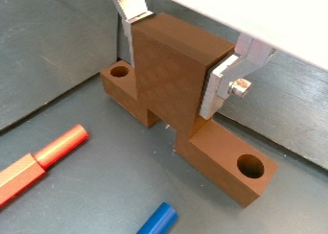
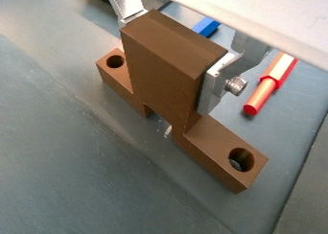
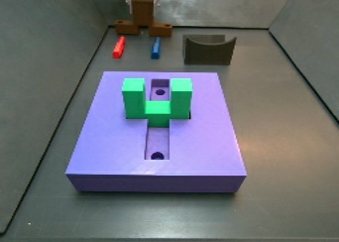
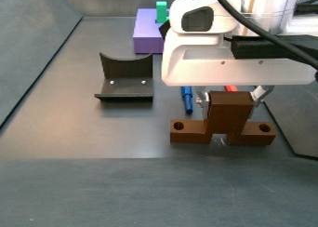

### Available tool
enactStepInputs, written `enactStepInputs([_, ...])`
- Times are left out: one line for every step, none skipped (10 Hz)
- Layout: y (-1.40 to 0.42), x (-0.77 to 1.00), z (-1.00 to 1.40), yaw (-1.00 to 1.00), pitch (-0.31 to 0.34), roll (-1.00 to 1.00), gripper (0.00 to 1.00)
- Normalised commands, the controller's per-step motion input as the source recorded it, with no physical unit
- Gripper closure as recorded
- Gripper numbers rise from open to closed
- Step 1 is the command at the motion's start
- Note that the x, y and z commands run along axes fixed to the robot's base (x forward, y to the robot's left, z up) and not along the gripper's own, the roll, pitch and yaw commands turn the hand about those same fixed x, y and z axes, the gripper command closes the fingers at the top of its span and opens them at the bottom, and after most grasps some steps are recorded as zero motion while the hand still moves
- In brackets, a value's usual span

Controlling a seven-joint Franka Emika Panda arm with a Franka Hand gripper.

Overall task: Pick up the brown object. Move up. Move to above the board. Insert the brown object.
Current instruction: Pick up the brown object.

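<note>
The brown object (image 1: 167,80) is a T-shaped block. Its crosspiece lies on the grey floor and its bar stands upright. It shows in both wrist views (image 2: 167,75) and both side views (image 3: 159,30) (image 4: 224,128). My gripper (image 1: 174,70) straddles the upright bar, and the silver fingers (image 2: 216,87) press on its two sides. The gripper also shows in a side view (image 4: 231,99). The board (image 3: 199,137) is a purple-blue slab with a grooved middle. It carries a green U-shaped block (image 3: 155,99) and lies well apart from the gripper.
A red peg (image 1: 38,161) and a blue peg (image 1: 156,219) lie on the floor close beside the brown object. A dark grey curved block (image 4: 126,77) stands next to them (image 3: 208,50). Grey walls enclose the floor.
</note>
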Motion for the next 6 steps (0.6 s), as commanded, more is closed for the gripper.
enactStepInputs([0.0,0.0,0.0,0.0,0.0,0.0,1.0])
enactStepInputs([0.0,0.0,0.0,0.0,0.0,0.0,1.0])
enactStepInputs([0.0,0.0,0.0,0.0,0.0,0.0,1.0])
enactStepInputs([0.0,0.0,0.0,0.0,0.0,0.0,1.0])
enactStepInputs([0.0,0.0,0.0,0.0,0.0,0.0,1.0])
enactStepInputs([0.0,0.0,0.0,0.0,0.0,0.0,1.0])
